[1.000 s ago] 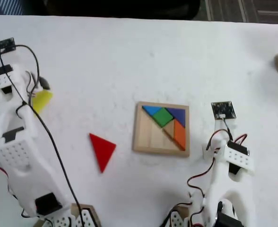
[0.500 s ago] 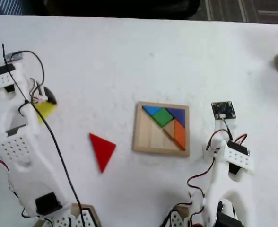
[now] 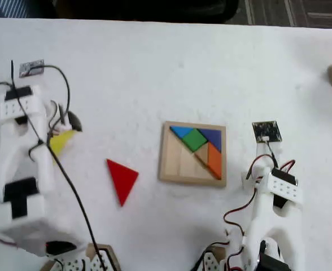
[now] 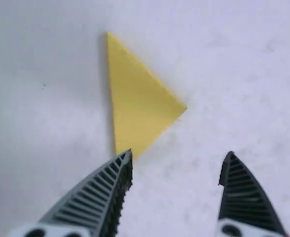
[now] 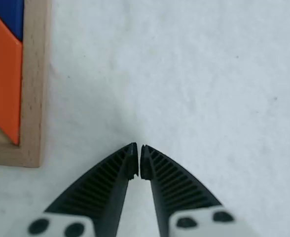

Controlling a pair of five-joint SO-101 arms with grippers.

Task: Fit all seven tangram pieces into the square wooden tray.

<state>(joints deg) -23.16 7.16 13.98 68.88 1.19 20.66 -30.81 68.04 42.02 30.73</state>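
We see the left gripper (image 4: 178, 155) spread wide at the yellow triangle (image 4: 135, 98); the right gripper (image 5: 139, 149) is clenched, empty, beside the tray (image 5: 34, 74).

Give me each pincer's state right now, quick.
Left pincer: open, empty, by the yellow triangle.
Right pincer: closed, empty, beside the wooden tray.
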